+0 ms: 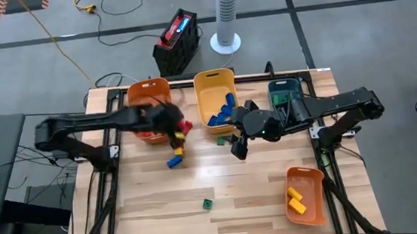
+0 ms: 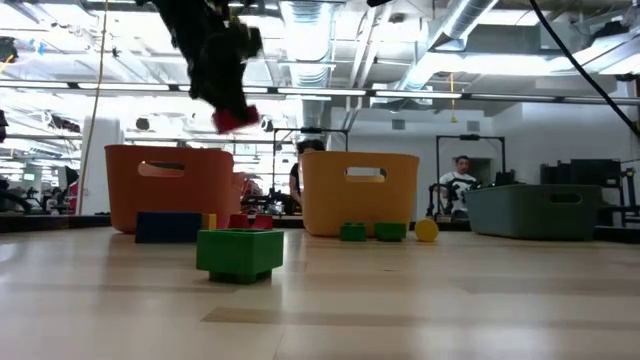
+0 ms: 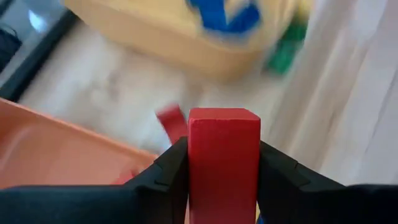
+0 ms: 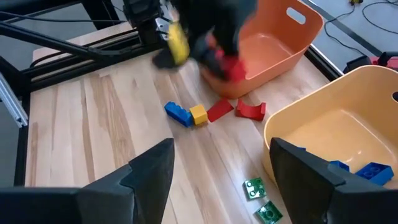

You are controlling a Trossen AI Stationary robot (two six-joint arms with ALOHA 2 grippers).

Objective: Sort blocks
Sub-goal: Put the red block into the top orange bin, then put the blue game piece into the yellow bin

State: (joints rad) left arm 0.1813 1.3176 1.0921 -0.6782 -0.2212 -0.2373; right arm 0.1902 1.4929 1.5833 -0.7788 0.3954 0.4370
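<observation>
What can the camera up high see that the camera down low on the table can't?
Only the high view shows the blue blocks inside the yellow bin, the yellow blocks inside the near orange bin, and the open right gripper.

Only the low view shows the room behind the table, with a person sitting far off.

Both show the left gripper holding a red block above the table, the far orange bin, the teal bin, and a lone green block in front.
</observation>
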